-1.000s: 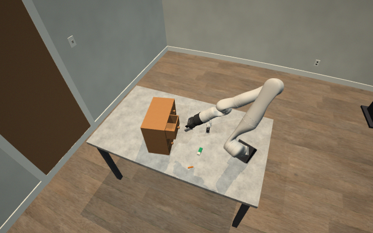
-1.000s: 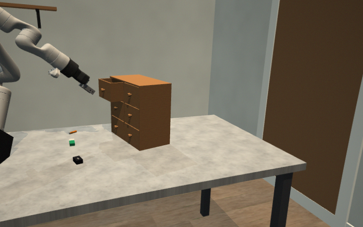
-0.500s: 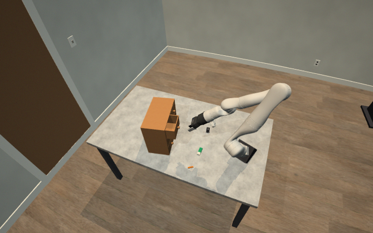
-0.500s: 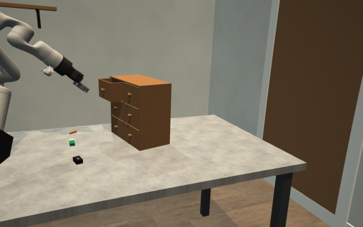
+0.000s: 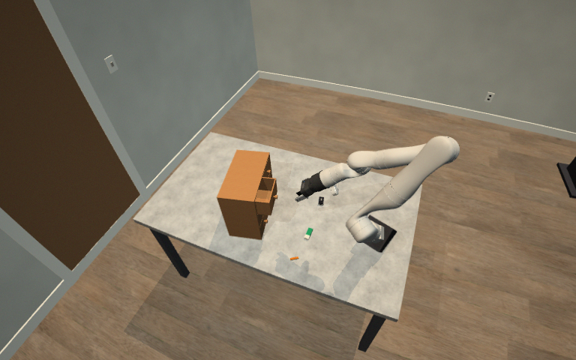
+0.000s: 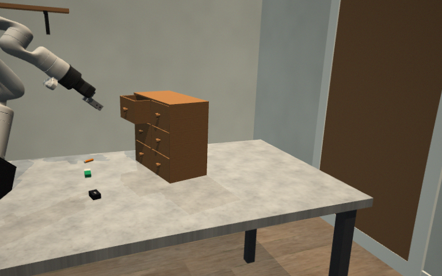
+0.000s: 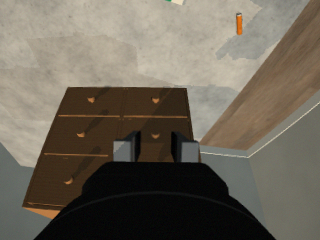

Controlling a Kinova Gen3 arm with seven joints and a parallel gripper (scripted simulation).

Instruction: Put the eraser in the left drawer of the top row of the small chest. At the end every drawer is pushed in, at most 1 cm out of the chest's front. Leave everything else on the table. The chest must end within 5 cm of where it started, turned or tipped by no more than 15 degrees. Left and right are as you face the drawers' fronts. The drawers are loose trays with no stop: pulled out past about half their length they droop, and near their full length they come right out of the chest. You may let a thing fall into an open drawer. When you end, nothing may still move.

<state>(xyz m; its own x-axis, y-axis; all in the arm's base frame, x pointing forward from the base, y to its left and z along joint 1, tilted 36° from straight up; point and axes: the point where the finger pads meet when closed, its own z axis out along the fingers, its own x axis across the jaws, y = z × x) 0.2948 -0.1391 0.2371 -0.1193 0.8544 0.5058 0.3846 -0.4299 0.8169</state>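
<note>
Black at the wrist and grey at the fingers, the gripper hangs in the air with its jaws parted and nothing between them, well above the table. In the wrist view the two fingertips show a plain gap, with the chest's front behind them.

At about 9 o'clock from the gripper in the top view stands the small orange-brown chest, near but apart from the fingers. Its top-row left drawer is pulled part way out, level, its knob facing the arm; the other drawers look pushed in.

At about 3 o'clock from the gripper, close by on the table, lies a small black block. At about 5 o'clock lies the eraser, green with a white end, flat on the table and well apart from the chest. Beyond it, at about 6 o'clock and nearer the table's edge, lies a small orange stick.
</note>
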